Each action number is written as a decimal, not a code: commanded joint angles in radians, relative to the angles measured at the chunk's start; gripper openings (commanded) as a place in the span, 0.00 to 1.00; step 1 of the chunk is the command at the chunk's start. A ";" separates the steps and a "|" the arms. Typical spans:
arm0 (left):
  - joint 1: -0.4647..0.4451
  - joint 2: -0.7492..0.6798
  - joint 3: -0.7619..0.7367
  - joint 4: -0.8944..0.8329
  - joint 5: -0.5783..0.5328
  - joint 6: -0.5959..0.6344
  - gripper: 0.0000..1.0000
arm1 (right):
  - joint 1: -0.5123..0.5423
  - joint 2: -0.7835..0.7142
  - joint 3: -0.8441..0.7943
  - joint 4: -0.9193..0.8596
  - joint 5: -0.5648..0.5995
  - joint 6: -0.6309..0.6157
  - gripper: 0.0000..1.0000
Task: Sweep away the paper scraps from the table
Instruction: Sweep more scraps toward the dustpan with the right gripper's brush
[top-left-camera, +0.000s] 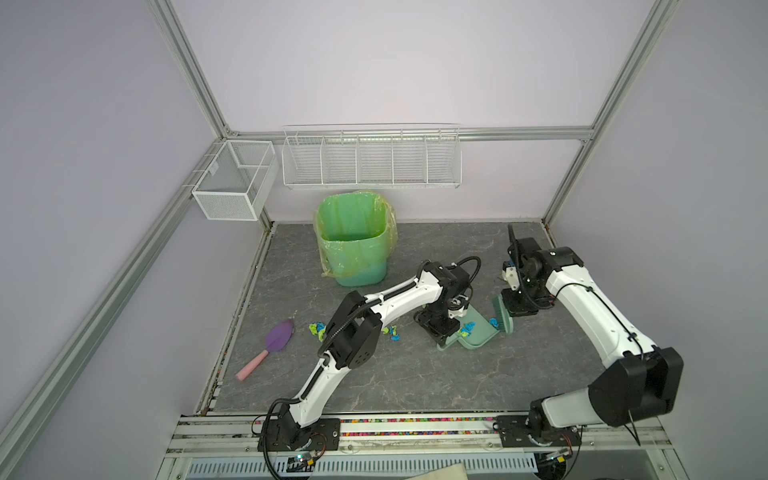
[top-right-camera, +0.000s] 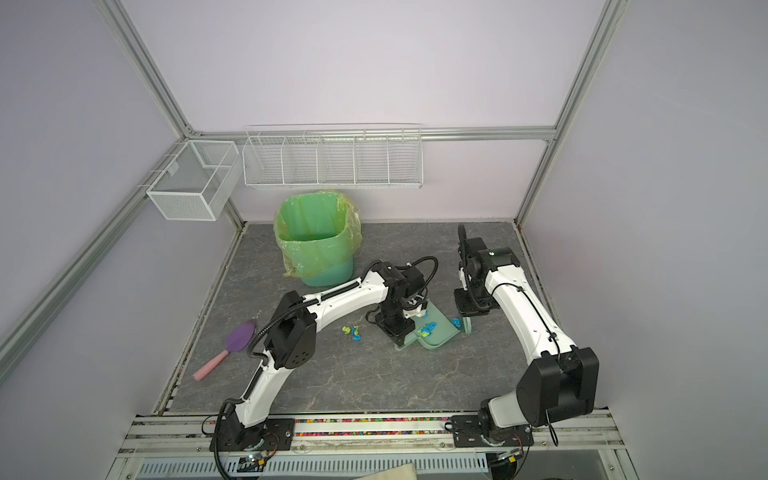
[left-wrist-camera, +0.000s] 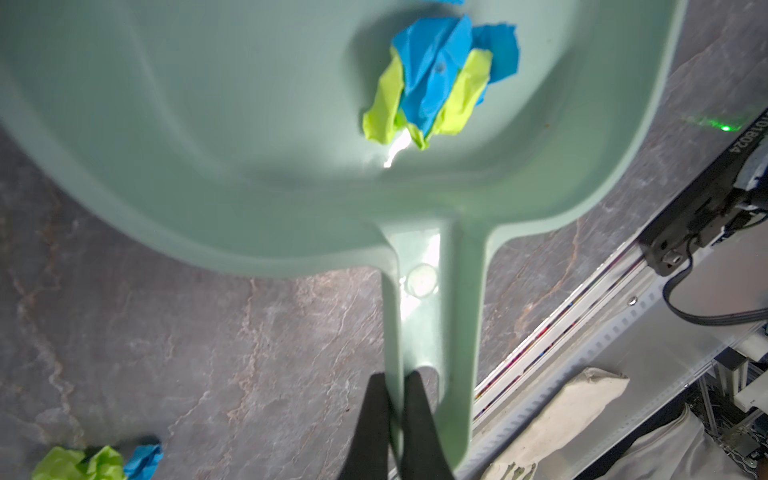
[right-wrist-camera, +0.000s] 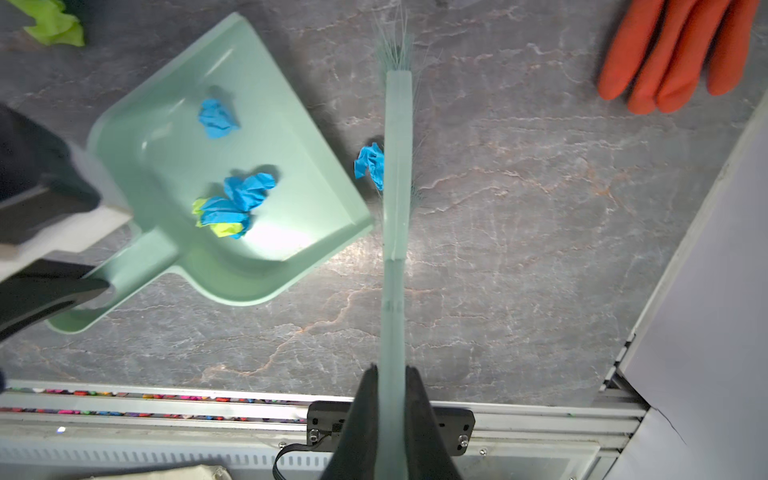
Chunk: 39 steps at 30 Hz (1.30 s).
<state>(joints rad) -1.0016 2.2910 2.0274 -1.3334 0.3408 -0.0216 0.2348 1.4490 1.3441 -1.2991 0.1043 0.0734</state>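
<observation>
My left gripper (left-wrist-camera: 395, 376) is shut on the side wall of the handle of a pale green dustpan (top-left-camera: 471, 338) (right-wrist-camera: 174, 158), which rests on the table (top-left-camera: 415, 374). Blue and lime paper scraps (left-wrist-camera: 436, 79) (right-wrist-camera: 232, 203) lie inside the pan. My right gripper (right-wrist-camera: 392, 368) is shut on the handle of a pale green brush (right-wrist-camera: 398, 166) (top-left-camera: 502, 318) just right of the pan's mouth. One blue scrap (right-wrist-camera: 370, 164) (top-right-camera: 456, 322) sits against the bristles, between brush and pan. More scraps (top-left-camera: 318, 330) (top-right-camera: 353, 331) lie loose on the table left of the pan, under my left arm.
A green bin (top-left-camera: 353, 237) lined with a yellowish bag stands at the back behind the pan. A purple scoop with a pink handle (top-left-camera: 274, 345) lies at the left edge. An orange glove (right-wrist-camera: 681, 54) lies beyond the brush. Wire baskets (top-left-camera: 370, 158) hang on the back wall.
</observation>
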 joint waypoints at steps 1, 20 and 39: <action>0.006 0.041 0.047 -0.026 0.013 0.004 0.00 | 0.017 -0.045 0.018 0.020 -0.118 -0.028 0.07; 0.026 0.090 0.109 -0.057 -0.014 -0.004 0.00 | 0.022 -0.221 0.018 0.050 -0.054 0.018 0.07; 0.027 -0.134 -0.073 -0.051 -0.078 -0.004 0.00 | -0.003 -0.049 0.080 0.046 0.049 -0.034 0.07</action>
<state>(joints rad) -0.9791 2.1788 1.9888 -1.3594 0.2920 -0.0360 0.2363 1.3945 1.3983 -1.2575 0.1455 0.0563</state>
